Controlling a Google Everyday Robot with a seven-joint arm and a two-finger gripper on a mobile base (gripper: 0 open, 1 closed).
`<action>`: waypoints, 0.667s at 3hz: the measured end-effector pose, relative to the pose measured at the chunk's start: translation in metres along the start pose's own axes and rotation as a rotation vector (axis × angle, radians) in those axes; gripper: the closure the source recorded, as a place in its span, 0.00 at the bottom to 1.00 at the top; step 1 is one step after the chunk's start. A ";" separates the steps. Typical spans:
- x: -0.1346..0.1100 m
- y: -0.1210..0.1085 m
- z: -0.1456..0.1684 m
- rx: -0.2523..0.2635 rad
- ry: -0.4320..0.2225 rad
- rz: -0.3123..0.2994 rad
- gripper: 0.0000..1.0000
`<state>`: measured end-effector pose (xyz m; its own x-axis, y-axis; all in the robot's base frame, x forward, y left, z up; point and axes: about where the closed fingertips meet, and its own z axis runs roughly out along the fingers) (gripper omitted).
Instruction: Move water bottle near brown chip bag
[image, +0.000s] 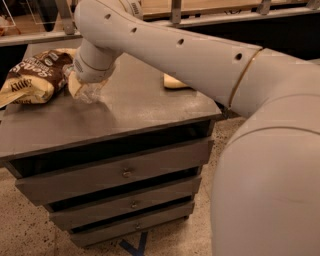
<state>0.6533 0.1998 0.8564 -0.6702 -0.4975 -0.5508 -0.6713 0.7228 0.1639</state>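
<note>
1. Chip bag (35, 80), at ten o'clock on the cabinet (150, 107): large white lettering on the dark brown part, not upright to the camera. It cannot be read as a word.
2. Same bag, cream end at its seven o'clock: a short run of dark letters, also unreadable.
3. Bottle (92, 93), at the bag's three o'clock: no label text can be read.
4. Gripper (82, 86), at the bottle's top, close to the bag's three o'clock: no readable marking.
5. Floor (30, 235), at six o'clock: blue lines (134, 245), which form no readable sign.
</note>
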 end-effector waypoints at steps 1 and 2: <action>-0.001 -0.001 -0.001 -0.003 -0.002 0.001 0.13; -0.001 -0.002 -0.002 -0.009 -0.008 0.008 0.00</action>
<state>0.6546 0.1979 0.8578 -0.6727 -0.4882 -0.5560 -0.6690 0.7222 0.1754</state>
